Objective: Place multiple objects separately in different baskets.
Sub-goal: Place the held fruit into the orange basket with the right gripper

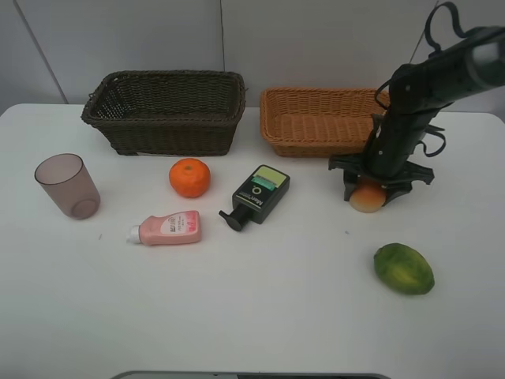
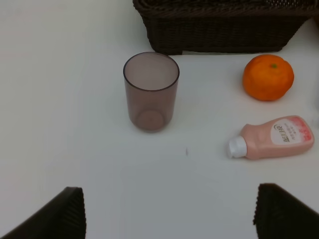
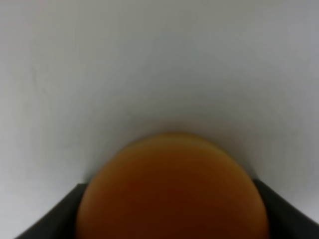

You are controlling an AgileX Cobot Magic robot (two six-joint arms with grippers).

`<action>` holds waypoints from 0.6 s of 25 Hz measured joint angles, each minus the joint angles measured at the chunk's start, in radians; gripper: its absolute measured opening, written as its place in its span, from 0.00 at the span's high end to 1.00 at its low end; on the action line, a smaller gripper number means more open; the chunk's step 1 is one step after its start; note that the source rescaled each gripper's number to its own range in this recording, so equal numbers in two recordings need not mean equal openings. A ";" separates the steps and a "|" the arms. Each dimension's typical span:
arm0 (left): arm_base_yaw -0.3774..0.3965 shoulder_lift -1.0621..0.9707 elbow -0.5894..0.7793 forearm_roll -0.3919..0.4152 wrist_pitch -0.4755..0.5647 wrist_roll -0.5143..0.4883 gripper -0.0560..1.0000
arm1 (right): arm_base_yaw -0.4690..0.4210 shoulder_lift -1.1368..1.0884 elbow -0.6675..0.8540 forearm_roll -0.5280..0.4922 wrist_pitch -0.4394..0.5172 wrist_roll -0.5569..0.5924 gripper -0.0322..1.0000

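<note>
Honestly, you were barely started at that point: nothing showed inside either the dark brown basket or the tan basket, and all six things were out on the table. Your right gripper was clamped on the peach, which sat right between its jaws, low at the tabletop; I couldn't tell if it had cleared the surface. The tan basket sat just beyond those jaws and the green fruit lay well apart on their near side. Your left gripper stood wide open, holding nothing. The cup stood upright ahead of its jaws, with the orange and the toppled pink bottle off to one side. The pump bottle lay flat between the orange and the right jaws. The surface was plain, smooth white with a pale wall behind the baskets, so you had plenty of room.
</note>
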 joint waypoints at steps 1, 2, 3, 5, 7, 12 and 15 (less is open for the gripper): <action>0.000 0.000 0.000 0.000 0.000 0.000 0.18 | 0.000 -0.002 -0.004 0.003 0.002 0.000 0.97; 0.000 0.000 0.000 0.000 0.000 0.000 0.18 | 0.000 -0.005 -0.009 0.004 0.007 0.000 0.97; 0.000 0.000 0.000 0.000 0.000 0.000 0.18 | 0.000 -0.012 -0.017 0.004 0.018 -0.002 0.97; 0.000 0.000 0.000 0.000 0.000 0.000 0.18 | 0.000 -0.030 -0.041 0.007 0.063 -0.028 0.97; 0.000 0.000 0.000 0.000 0.000 0.000 0.18 | 0.000 -0.054 -0.064 0.014 0.114 -0.061 0.97; 0.000 0.000 0.000 0.000 0.000 0.000 0.18 | 0.000 -0.098 -0.130 0.019 0.278 -0.106 0.97; 0.000 0.000 0.000 0.000 0.000 0.000 0.18 | 0.000 -0.104 -0.205 0.025 0.379 -0.172 0.97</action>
